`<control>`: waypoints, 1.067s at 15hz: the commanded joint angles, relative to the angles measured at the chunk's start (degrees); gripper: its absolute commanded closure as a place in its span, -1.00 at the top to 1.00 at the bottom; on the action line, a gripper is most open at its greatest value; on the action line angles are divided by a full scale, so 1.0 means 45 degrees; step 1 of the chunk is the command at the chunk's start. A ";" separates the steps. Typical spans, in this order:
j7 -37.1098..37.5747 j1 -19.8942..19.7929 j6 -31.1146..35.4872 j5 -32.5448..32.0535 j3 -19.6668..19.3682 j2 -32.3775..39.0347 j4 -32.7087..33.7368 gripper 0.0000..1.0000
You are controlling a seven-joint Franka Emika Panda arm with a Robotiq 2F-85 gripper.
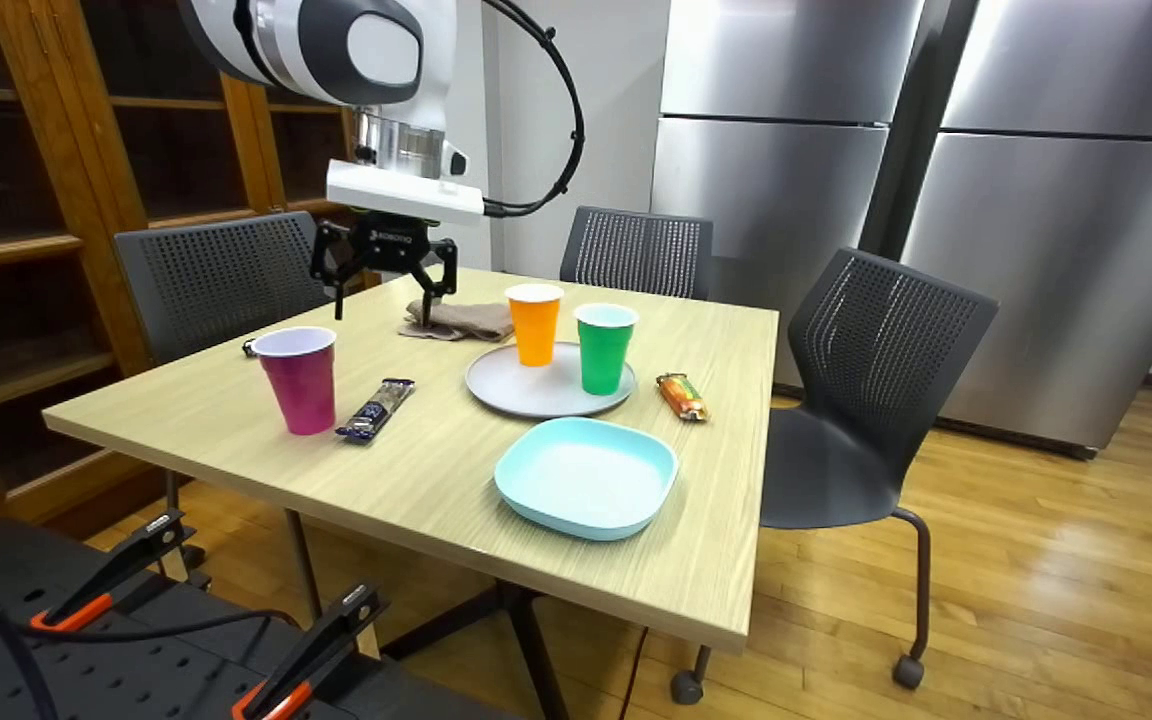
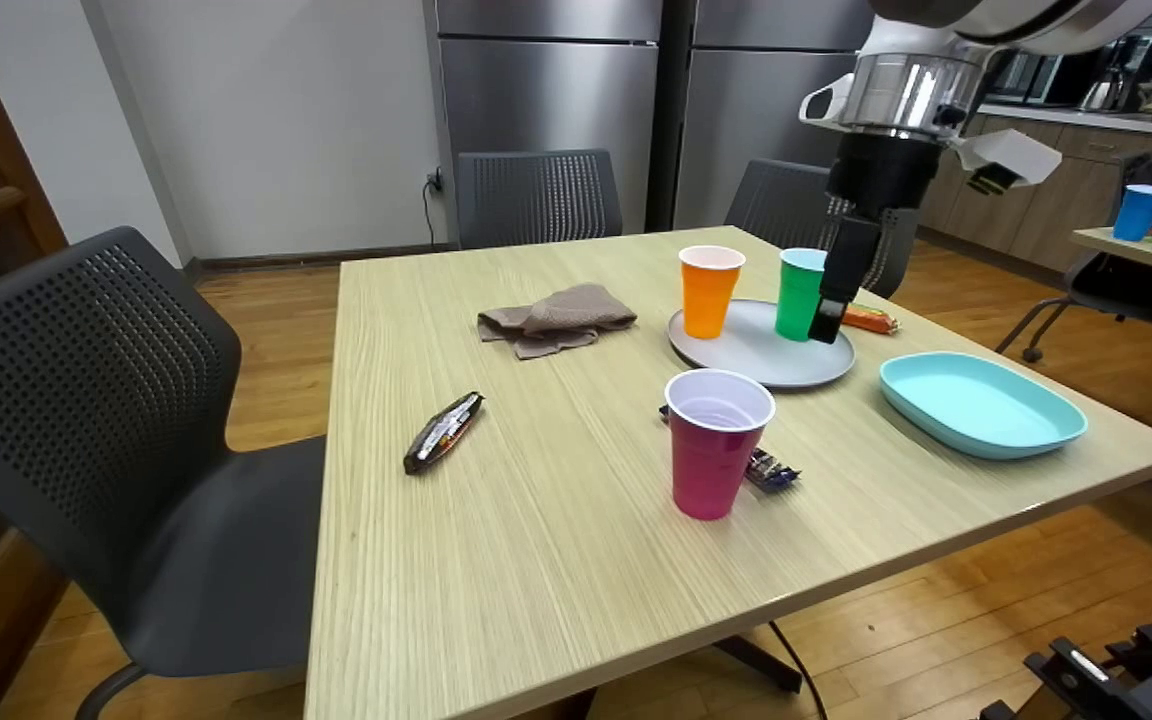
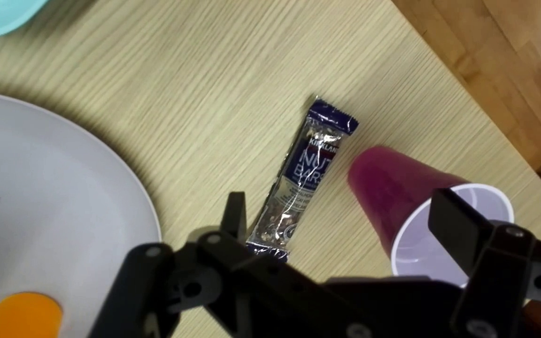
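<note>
Gripper (image 1: 383, 312), jaws parted, empty, above table (image 1: 446, 450) in an exterior view; magenta cup (image 1: 301, 390) near left. In an exterior view: black-wrapped bar (image 2: 444, 432), left; brown cloth (image 2: 561, 320), far. Wrist view: Kirkland nut bar (image 3: 301, 183), between magenta cup and grey plate (image 3: 64, 188).

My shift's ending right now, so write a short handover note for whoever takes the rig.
Gripper: jaws open, empty, above the table.
Things: nut bar lies on the table beside the upright purple cup; orange cup and green cup stand on the gray plate.
Done: nothing is held yet.
Left: the grasp itself; nut bar and purple cup appear nearest the jaws.
</note>
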 commanded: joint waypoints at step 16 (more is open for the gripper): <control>-0.2027 0.1104 -0.0428 0.0939 -0.0082 -0.1085 -0.1321 1.00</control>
